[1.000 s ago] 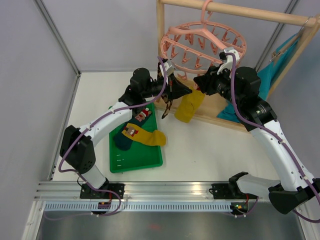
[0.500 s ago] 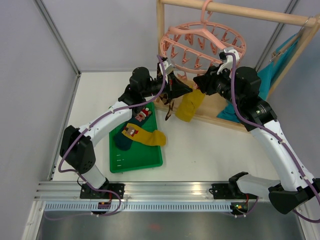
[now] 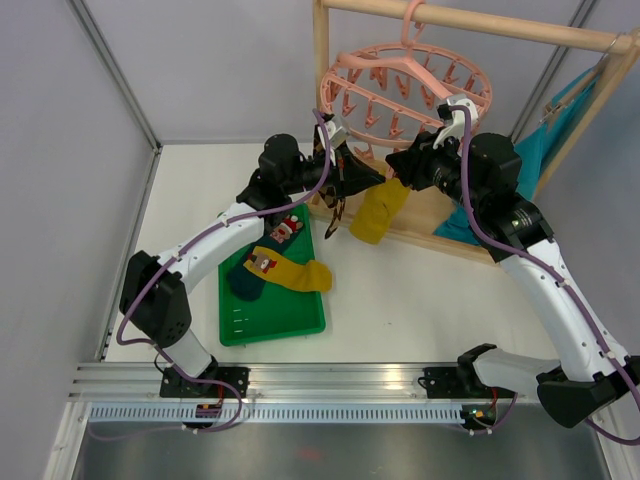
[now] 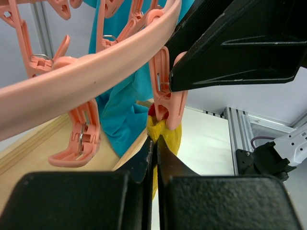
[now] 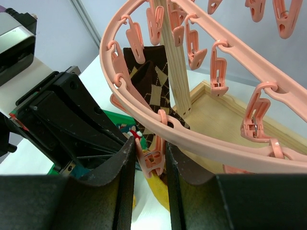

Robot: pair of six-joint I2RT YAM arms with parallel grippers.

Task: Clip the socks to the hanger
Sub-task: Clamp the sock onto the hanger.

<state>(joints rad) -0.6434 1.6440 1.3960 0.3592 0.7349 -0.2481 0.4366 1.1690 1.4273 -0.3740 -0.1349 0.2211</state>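
Now, left gripper (image 4: 154,142) clamped on mustard sock (image 4: 172,139), right gripper (image 5: 149,152) squeezing a pink hanger clip (image 5: 153,164)

Both arms are white with fat black joints. A purple cable (image 3: 468,215) runs along the left arm (image 3: 200,245) and the right arm (image 3: 550,290). The left gripper (image 4: 154,143) has flat black fingers (image 4: 72,201).

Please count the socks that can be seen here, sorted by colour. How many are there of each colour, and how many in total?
Brown argyle sock: 1
Mustard-yellow socks: 2
Dark teal sock: 1
Total: 4
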